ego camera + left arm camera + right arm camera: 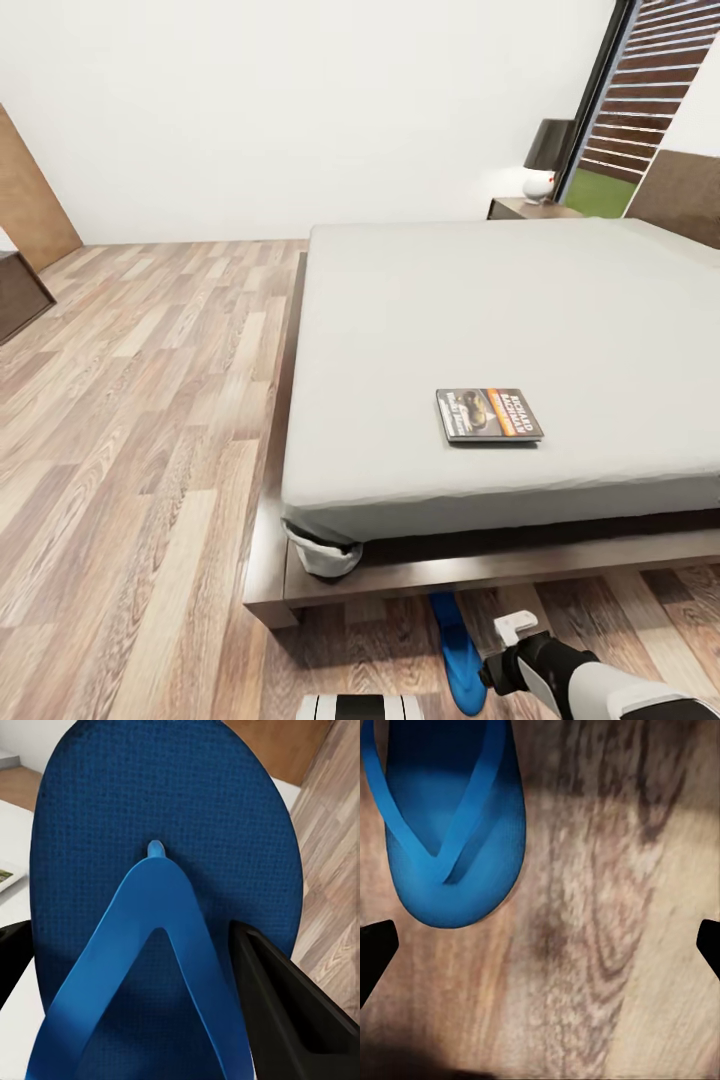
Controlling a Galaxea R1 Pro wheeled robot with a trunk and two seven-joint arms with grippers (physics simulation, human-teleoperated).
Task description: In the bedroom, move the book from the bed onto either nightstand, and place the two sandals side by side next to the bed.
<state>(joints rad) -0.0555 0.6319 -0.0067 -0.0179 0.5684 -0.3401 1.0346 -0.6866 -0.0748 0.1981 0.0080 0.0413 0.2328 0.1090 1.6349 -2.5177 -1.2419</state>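
- Blue rubber crowds the left wrist view: one sandal (161, 907) sits between the dark fingers (289, 1009) of the left pincer, which is pinching it across the sole, thong strap facing the camera.
- Wood-plank floor (607, 945) lies under the right pincer (540, 941), whose jaws stand spread wide with nothing between them; the second sandal (446, 825) rests flat on the boards just beyond and to one side of that gap, not touching either tip.
- From the head view, a blue sandal (460, 655) lies on the floor close to the foot corner of the bed (480, 330), just beside the right pincer (515, 630). Whether this is the floor one or the held one I cannot tell for sure.
- The book (488, 414) lies flat on the grey mattress near its closer side edge, well apart from both pincers. A nightstand (530, 208) with a lamp (548, 160) stands at the far head end.
- Step in hand, as I judge it: set the held sandal down beside the one on the floor.
- To do it well: bring the left pincer down low next to the lying sandal, turn the held sandal so toe and heel point the same way, sole flat, edges near but not overlapping, and release only once it rests on the boards.
- Keep the right pincer clear, so it does not nudge the resting sandal.
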